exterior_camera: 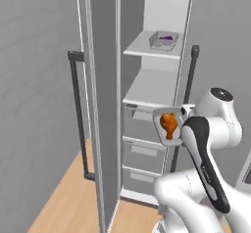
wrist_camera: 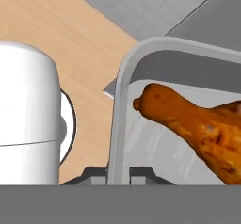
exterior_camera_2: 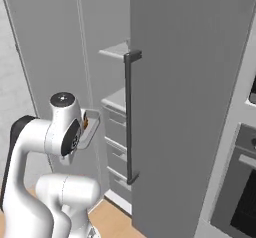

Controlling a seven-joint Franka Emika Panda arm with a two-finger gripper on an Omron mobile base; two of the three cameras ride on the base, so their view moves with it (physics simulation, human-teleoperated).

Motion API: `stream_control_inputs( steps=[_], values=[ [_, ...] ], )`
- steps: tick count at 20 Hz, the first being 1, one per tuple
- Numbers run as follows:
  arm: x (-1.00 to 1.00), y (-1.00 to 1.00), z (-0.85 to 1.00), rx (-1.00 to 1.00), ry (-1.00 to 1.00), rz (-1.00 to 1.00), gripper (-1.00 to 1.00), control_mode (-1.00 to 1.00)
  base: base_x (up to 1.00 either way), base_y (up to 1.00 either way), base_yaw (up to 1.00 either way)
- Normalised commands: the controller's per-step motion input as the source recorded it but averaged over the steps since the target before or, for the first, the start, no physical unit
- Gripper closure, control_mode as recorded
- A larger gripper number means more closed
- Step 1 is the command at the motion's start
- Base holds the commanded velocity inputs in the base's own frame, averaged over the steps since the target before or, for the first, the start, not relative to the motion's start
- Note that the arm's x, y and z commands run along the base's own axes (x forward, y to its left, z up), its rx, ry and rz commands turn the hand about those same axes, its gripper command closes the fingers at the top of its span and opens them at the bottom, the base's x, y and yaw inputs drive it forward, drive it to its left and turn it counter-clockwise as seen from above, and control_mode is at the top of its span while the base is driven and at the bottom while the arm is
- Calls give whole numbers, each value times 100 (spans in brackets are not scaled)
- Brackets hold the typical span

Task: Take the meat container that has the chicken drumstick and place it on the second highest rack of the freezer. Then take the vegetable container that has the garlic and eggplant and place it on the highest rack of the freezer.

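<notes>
Arm folded, elbow high, wrist bent. Tool (wrist_camera: 117,173) clamped tight on rim of meat container (wrist_camera: 123,105), tray tilted steeply, fingertips low either side of rim.

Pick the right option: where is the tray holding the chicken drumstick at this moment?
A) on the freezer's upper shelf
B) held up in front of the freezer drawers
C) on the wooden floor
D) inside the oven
B: the tray with the chicken drumstick hangs tilted at the arm's end, in front of the freezer drawers, below both shelves.
</notes>
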Motion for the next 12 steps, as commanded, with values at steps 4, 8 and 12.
stream_control_inputs(
  steps=[4, 8, 12],
  values=[
    [0, 0, 0, 0, 0, 0, 100, 100, 47, 52, -45],
    [0, 0, 0, 0, 0, 0, 100, 100, 32, 9, -41],
    [0, 0, 0, 0, 0, 0, 100, 100, 36, 7, -32]
  ],
)
